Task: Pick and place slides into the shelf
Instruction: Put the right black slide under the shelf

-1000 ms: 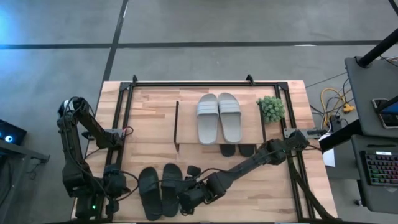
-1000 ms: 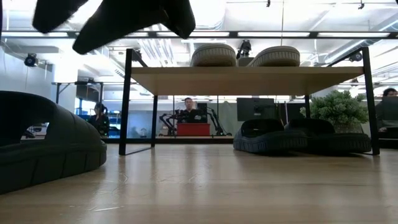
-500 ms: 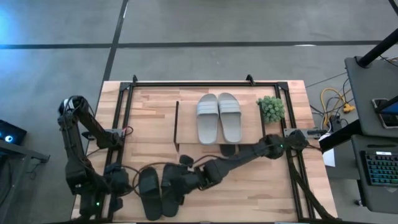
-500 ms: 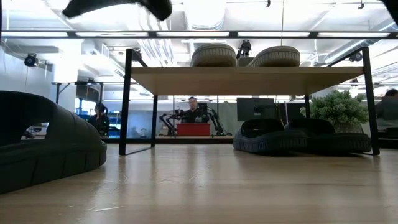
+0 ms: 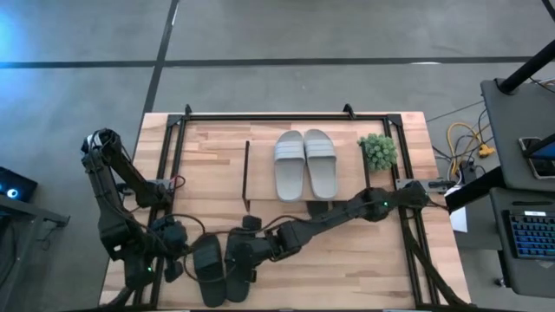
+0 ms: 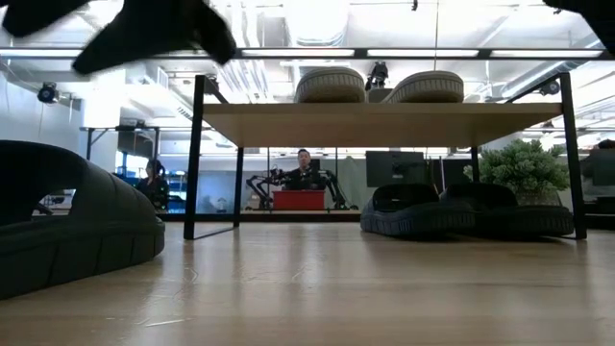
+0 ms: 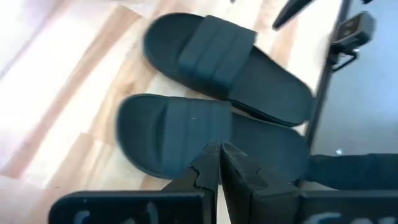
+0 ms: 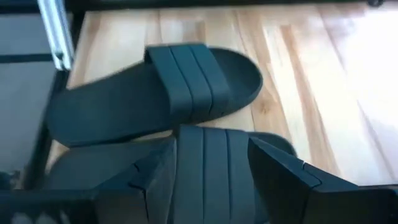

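While my right hand (image 8: 211,171) hovers well above the loose black slides, its fingers stand apart on either side of the ribbed strap of the black slide nearer the shelf (image 5: 239,260), not yet clamped. Its twin, the outer black slide (image 5: 208,269), lies just beside it on the desk (image 5: 364,269), out in front of the shelf (image 5: 260,186). My left hand (image 7: 219,163), fingers pressed together, hovers by that outer slide. On the shelf's top board rests the grey-white pair (image 5: 305,164); under it, another black pair (image 6: 452,209).
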Action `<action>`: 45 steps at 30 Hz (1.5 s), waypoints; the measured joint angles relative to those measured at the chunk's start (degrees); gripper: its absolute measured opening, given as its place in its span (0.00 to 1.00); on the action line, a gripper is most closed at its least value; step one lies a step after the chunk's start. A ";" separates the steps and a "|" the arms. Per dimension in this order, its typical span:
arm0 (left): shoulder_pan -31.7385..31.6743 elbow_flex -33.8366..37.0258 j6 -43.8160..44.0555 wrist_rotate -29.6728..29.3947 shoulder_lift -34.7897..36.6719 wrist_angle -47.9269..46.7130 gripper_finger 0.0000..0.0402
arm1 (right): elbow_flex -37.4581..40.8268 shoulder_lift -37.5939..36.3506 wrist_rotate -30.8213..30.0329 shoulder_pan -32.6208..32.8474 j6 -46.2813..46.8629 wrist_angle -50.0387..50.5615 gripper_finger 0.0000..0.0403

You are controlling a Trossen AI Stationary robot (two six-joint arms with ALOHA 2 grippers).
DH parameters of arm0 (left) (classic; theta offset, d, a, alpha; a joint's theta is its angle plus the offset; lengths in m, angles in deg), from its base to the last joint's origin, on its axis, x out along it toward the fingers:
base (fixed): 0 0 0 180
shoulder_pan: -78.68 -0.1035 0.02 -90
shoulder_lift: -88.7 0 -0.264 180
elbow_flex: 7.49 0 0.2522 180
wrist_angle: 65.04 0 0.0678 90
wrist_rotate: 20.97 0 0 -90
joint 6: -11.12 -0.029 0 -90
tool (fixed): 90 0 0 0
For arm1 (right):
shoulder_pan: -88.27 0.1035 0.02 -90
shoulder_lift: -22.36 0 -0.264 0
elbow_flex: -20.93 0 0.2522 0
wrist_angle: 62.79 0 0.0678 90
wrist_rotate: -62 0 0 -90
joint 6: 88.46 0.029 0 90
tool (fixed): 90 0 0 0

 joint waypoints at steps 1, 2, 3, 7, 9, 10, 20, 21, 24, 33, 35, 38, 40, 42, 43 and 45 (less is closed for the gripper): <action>-0.13 0.22 0.00 -0.01 0.09 -0.63 0.00 | 0.03 0.60 -0.03 0.01 -0.08 -0.19 0.48; -0.21 0.44 0.00 0.01 0.21 -0.77 0.00 | 0.03 1.06 0.01 0.01 -0.10 -0.38 0.48; -0.26 0.55 0.00 0.03 0.24 -0.84 0.00 | 0.07 1.33 0.09 0.11 -0.16 -0.42 0.48; -0.35 0.58 0.00 -0.08 0.09 -1.35 0.00 | 0.07 1.98 0.35 0.55 -0.24 -0.74 0.48; -0.35 0.58 -0.02 -0.31 -0.12 -1.37 0.00 | 0.07 2.30 0.35 1.03 -0.25 -0.77 0.48; -0.35 0.58 -0.03 -0.31 -0.17 -1.41 0.00 | 0.06 2.55 0.23 1.24 -0.39 -0.81 0.48; -0.32 1.95 -0.78 -0.93 -0.57 -1.71 0.00 | 0.07 4.95 -3.39 2.48 -2.24 -0.72 0.48; -0.32 2.34 -1.13 -0.95 -0.54 -1.40 0.00 | 0.06 5.07 -5.12 2.48 -2.43 -0.74 0.48; -0.32 3.52 -1.57 -0.91 -0.52 -1.04 0.00 | 0.05 5.41 -9.76 2.43 -5.00 -0.64 0.48; -0.28 4.32 -4.27 0.96 -0.50 -0.75 0.00 | 0.05 5.49 -10.10 3.50 -7.74 -0.66 0.48; -0.28 4.32 -5.16 1.03 -0.50 -0.73 0.00 | -0.16 5.49 -9.99 4.23 -7.73 -0.59 0.48; -0.28 4.32 -6.27 1.05 -0.50 -0.71 0.00 | -0.19 5.49 -9.96 5.44 -7.75 -0.59 0.48; -0.30 4.32 -6.45 1.05 -0.49 -0.71 0.00 | -0.15 5.49 -9.98 6.05 -7.71 -0.33 0.48; -0.30 4.32 -6.45 1.05 -0.48 -0.71 0.00 | -0.15 5.59 -10.74 6.32 -7.73 0.09 0.48; -0.32 4.32 -6.43 1.05 -0.48 -0.69 0.00 | -0.13 5.65 -11.94 6.33 -7.92 0.67 0.48; -0.32 4.32 -6.43 1.04 -0.47 -0.66 0.00 | -0.08 6.14 -14.44 6.15 -8.43 0.72 0.48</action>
